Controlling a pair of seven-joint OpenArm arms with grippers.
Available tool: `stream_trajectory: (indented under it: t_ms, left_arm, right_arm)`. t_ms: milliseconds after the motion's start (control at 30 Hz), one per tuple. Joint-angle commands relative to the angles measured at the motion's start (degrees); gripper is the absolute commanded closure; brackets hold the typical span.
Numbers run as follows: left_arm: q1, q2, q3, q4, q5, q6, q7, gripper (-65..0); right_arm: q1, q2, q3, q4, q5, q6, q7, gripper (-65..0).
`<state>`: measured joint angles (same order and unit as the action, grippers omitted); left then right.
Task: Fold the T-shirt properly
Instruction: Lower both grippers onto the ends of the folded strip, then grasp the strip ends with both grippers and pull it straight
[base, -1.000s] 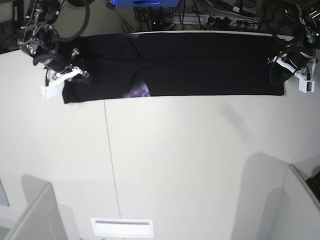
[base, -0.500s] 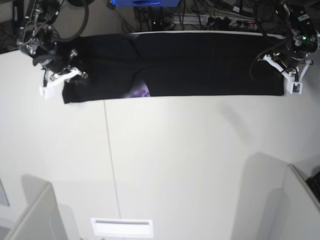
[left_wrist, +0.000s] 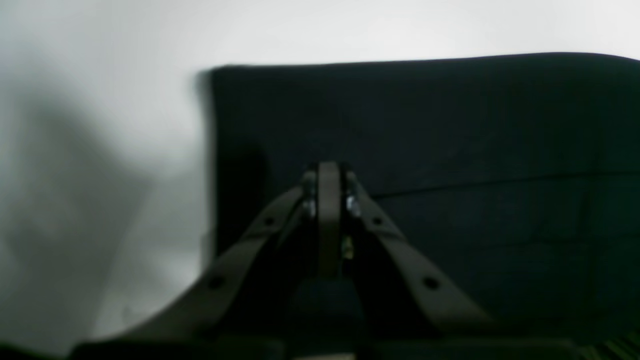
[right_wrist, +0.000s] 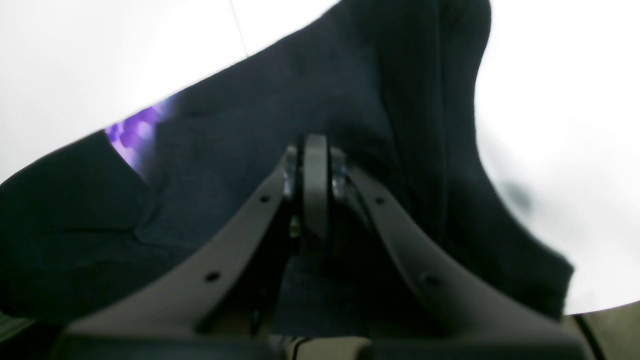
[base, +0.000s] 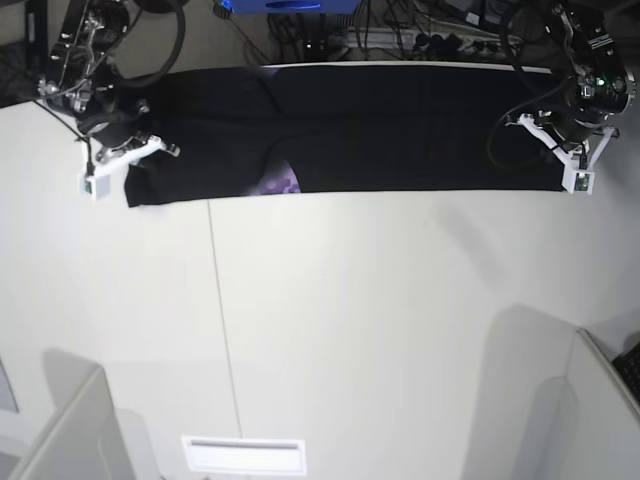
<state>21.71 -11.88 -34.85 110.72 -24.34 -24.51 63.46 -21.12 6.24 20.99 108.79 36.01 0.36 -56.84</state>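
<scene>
T-shirt (base: 400, 125) lies folded into a long black band along the far edge of the surface (base: 350, 330), running nearly from the far left corner to the far right corner. Small patch of purple print (base: 281, 184) peeks out at its near edge, left of centre.

Left hand (left_wrist: 327, 172): fingers pressed together, nothing visibly pinched. It hangs over the shirt's right end, just inside the squared-off corner; the cloth spreads flat under and beyond it. Can't tell if the tips touch the fabric.

Right hand (right_wrist: 314, 145): fingers pressed together too. It sits over the shirt's left end, where the cloth is rumpled with a raised fold just beside the tips. Print shows off to one side in the wrist view. Can't tell whether any cloth is caught between the fingers.

Hands are well apart, one at each end of the band.
</scene>
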Motion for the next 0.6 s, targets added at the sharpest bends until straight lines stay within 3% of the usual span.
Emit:
stream_trajectory:
  t_ms: [0, 200, 267, 400, 567]
  left_arm:
    - [-0.04, -0.74, -0.36, 0.71, -0.32, -0.06, -0.91, 0.0]
    - [-0.04, -1.18, -0.80, -4.39, -0.23, -0.06, -1.09, 0.0]
    - [0.40, -1.18, -0.45, -7.38, 0.03, -0.06, -4.08, 0.0]
    - [0.13, -0.91, 1.84, -12.30, 7.77, -0.06, -9.18, 0.0]
    - [-3.30, -0.91, 3.69, -16.61, 11.55, -0.06, -9.62, 0.0]
  right_arm:
    - [0.77, 0.66, 0.24, -0.09, 0.52, 0.12, 0.80, 0.0]
    - [1.39, 0.84, 0.24, -7.03, 0.52, 0.12, 4.14, 0.0]
    - [1.39, 0.84, 0.15, -8.00, 0.52, 0.12, 4.22, 0.0]
    - [2.44, 0.92, 0.15, -11.43, 0.43, 0.12, 4.93, 0.0]
    - [6.58, 0.66, 0.15, -17.06, -4.05, 0.12, 7.56, 0.0]
